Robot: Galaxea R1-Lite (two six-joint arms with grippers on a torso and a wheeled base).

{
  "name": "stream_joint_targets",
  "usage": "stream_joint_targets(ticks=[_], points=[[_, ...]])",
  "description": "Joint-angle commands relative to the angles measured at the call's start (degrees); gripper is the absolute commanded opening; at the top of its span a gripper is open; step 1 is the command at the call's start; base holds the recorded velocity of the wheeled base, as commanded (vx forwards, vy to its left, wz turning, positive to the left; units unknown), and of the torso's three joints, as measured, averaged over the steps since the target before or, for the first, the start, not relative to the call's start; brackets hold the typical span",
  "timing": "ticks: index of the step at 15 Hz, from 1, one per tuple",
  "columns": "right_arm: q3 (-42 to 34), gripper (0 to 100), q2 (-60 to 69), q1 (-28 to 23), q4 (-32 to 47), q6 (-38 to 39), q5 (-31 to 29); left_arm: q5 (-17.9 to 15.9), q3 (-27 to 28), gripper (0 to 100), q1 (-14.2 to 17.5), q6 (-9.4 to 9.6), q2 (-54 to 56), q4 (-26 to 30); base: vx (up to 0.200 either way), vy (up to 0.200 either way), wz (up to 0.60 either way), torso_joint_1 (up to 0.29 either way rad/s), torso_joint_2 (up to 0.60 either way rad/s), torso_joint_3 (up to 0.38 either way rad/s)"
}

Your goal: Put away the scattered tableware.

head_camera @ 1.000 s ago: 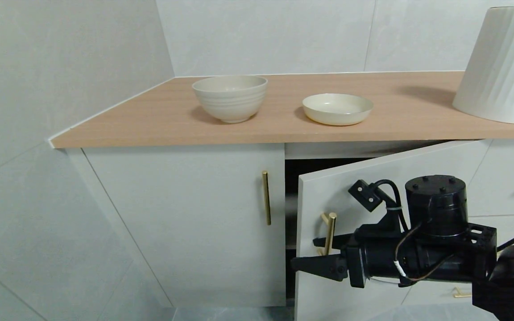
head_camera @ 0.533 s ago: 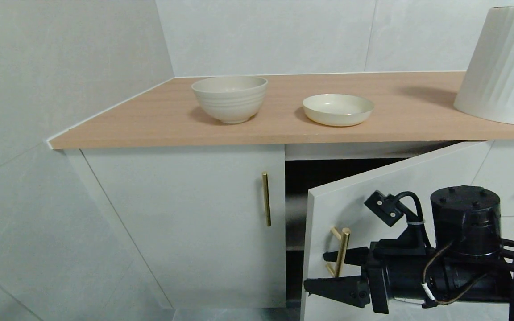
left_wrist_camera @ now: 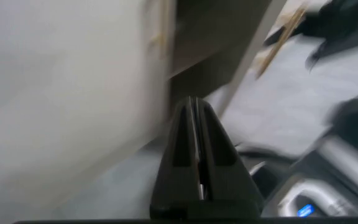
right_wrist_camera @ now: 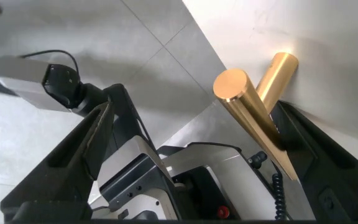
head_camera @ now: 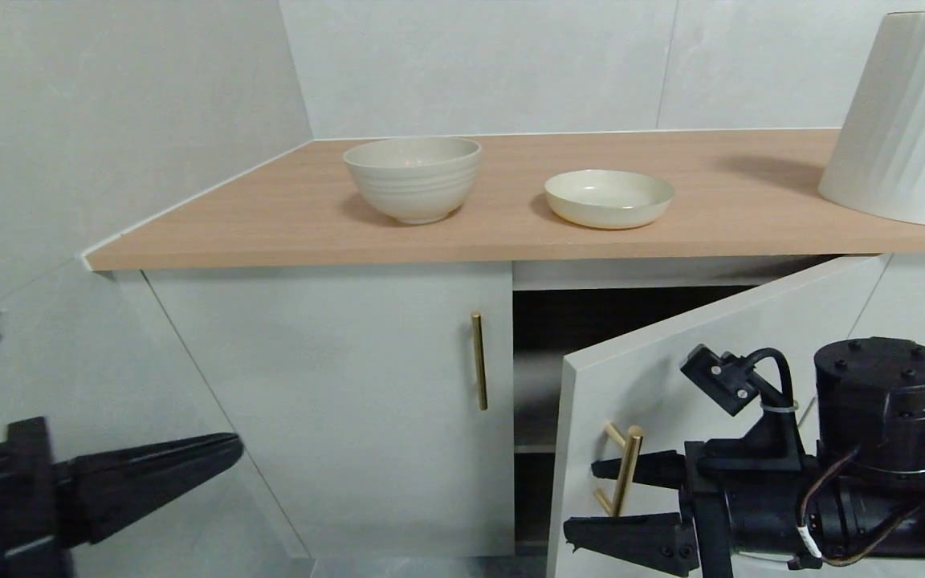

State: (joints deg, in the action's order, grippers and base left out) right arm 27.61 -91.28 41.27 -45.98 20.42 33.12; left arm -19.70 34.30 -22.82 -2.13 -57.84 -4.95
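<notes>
A ribbed cream ceramic bowl (head_camera: 413,177) and a shallow cream dish (head_camera: 609,196) stand upright and untouched on a light wooden countertop (head_camera: 270,221) at upper centre of the head view. The bowl is on the left and the dish on the right, a clear gap between them. The bottom of the bowl's inside is hidden behind its near wall. At the upper right edge, a tall white fluted vessel (head_camera: 904,120) stands on the same countertop, its right side cut off by the frame. Below the dish, the pale right cabinet door (head_camera: 671,353) hangs ajar on a dark interior, where only the pale front of a shelf (head_camera: 539,385) can be made out. At lower right, the black right gripper (head_camera: 583,498) straddles that door's brass bar handle (head_camera: 625,470), its jaws wide with one finger on either side. The right wrist view shows the bar lying against one finger and clear of the other. The gripper's lower finger is clipped by the bottom edge of the frame. Left of the opening, the pale left cabinet door (head_camera: 334,401) is closed, with a slim brass pull (head_camera: 478,360) near its right edge. At lower left, the black left gripper (head_camera: 222,453) hangs before the grey tiled wall (head_camera: 69,160). Its jaws are pressed together to a thin seam and hold nothing, and its arm is cut off by the left edge.
</notes>
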Motion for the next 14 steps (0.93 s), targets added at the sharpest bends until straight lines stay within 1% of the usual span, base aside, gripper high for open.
stream_joint_targets(ticks=[1, 2, 3, 6, 7, 8, 9, 10, 12, 14], points=[[-0.01, 100, 0.05, 0.75, 0.28, 0.06, -0.34, 0.19, 1.03, 0, -8.12, -10.44, -21.08, -15.27, 0.0, 0.0, 0.0, 0.0, 0.0, 0.0], [-0.01, 100, -0.04, 0.92, 0.28, 0.06, -0.34, 0.19, 1.03, 0, -8.29, -11.23, -23.45, -17.29, 0.0, 0.0, 0.0, 0.0, 0.0, 0.0], [-0.01, 100, -0.83, 0.92, 0.28, 0.15, -0.34, -0.08, 1.38, 0, -8.47, -12.02, -28.2, -21.07, 0.0, 0.0, 0.0, 0.0, 0.0, 0.0], [-0.19, 100, -0.83, 1.01, 0.28, 0.06, -0.43, -0.51, 4.28, 0, -8.38, -14.83, -37.69, -25.99, 0.0, 0.0, 0.0, 0.0, 0.0, 0.0], [-0.89, 100, -0.65, 1.01, 0.28, 0.06, -0.43, -0.51, 5.16, 0, -8.47, -15.27, -40.42, -28.71, 0.0, 0.0, 0.0, 0.0, 0.0, 0.0], [-1.33, 100, -0.39, 0.92, 0.28, 0.06, -0.43, -0.51, 6.04, 0, -8.82, -15.18, -42.7, -30.82, 0.0, 0.0, 0.0, 0.0, 0.0, 0.0], [-1.51, 100, -0.21, 0.92, 0.28, 0.06, -0.43, -0.43, 7.0, 0, -9.44, -15.18, -44.28, -31.88, 0.0, 0.0, 0.0, 0.0, 0.0, 0.0], [-1.68, 100, -0.21, 0.92, 0.28, -0.03, -0.95, -0.43, 9.29, 0, -10.23, -15.53, -46.75, -33.11, 0.0, 0.0, 0.0, 0.0, 0.0, 0.0], [-1.77, 100, -0.21, 0.92, 0.28, -0.03, -2.01, -0.43, 12.37, 0, -13.3, -16.41, -50.26, -33.37, 0.0, 0.0, 0.0, 0.0, 0.0, 0.0], [-1.77, 100, 0.05, 0.92, 0.28, -0.03, -2.1, -0.16, 13.07, 0, -15.68, -16.5, -51.32, -34.6, 0.0, 0.0, 0.0, 0.0, 0.0, 0.0]])
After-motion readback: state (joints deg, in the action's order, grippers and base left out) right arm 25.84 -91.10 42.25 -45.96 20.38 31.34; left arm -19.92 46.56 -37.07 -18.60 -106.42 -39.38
